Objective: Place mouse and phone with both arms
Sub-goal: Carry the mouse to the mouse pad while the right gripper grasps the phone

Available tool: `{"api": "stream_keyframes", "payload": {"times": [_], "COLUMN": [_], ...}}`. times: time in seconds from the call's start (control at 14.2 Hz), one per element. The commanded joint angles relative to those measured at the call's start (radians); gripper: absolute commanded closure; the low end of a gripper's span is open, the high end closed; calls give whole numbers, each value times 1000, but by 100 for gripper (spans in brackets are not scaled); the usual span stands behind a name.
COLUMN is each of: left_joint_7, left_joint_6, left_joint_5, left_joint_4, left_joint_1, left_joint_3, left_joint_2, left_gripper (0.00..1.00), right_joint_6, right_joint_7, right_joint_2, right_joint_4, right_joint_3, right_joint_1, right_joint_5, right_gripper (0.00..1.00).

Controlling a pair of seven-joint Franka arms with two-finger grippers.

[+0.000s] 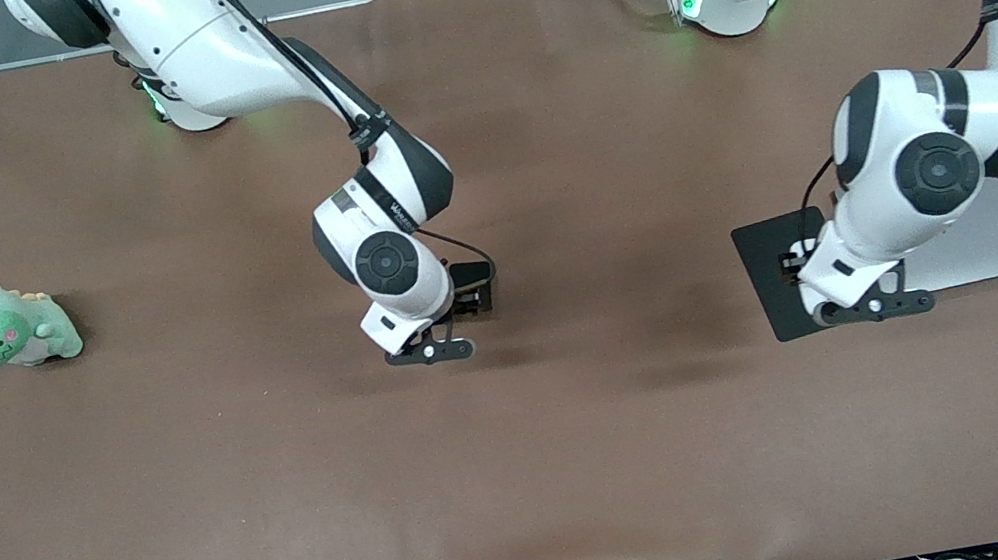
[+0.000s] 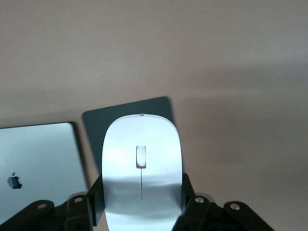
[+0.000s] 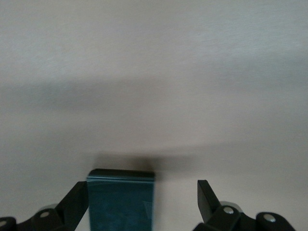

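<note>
Nearest the front camera, over the near edge of the black pad (image 1: 767, 276) on the brown table (image 1: 294, 507): the left gripper (image 1: 868, 306), narrowed onto the white mouse (image 2: 142, 163). Seen in the left wrist view pinching the mouse at both sides, one finger (image 2: 95, 195) against each flank, scroll wheel and thin centre line facing the camera, the mouse's front end over the pad. Not resting on the pad but held well above it. Just beside the pad's edge toward the left arm's end of the table: a closed silver laptop (image 1: 990, 243), logo side up in the left wrist view (image 2: 38, 168). Well apart from the pad, toward the right arm's end and over bare table near the middle: the right gripper (image 1: 451, 324), spread wide. In the right wrist view (image 3: 142, 185), the dark glossy phone (image 3: 121, 202) between the fingers, up against one finger (image 3: 77, 202) with a clear gap to the other, so not clamped from both sides; a soft shadow on the cloth just past its end. Hard to say whether lying flat or tipped. Far from the pad, close to the right arm's end of the table: a green stuffed dinosaur toy (image 1: 8, 327) by itself. Farthest from the camera, along the table's top edge: the two arm bases, green lights on.
</note>
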Motion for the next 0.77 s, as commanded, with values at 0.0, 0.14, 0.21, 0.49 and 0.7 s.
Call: {"api": "stream_keyframes", "payload": {"times": [0.0,0.14,0.21,0.49,0.7], "left_joint_7": [78,85,85,62,36], "left_joint_6": [53,96,143,295,469], "left_joint_5": [15,15,15,5,3], "left_joint_4": [-107,-163,-198,-302,-387], "left_joint_1": [85,109,128,163,174], "left_joint_3": [-15,-13,-13,-13,-13], "left_joint_2": [-67,-71,-76,-64,-42], "left_gripper": [85,85,85,85,82], "right_joint_6": [43,47,55,66,66], "right_joint_7": [-35,-29,-27,-27,-19], "right_joint_2": [20,23,34,54,55], "right_joint_4": [5,3,2,-1,-13], "right_joint_3": [-8,-8,-8,-6,-6], "right_joint_1": [38,43,43,46,46], "right_joint_5": [-2,1,1,4,13], "right_gripper": [0,0,0,0,0]}}
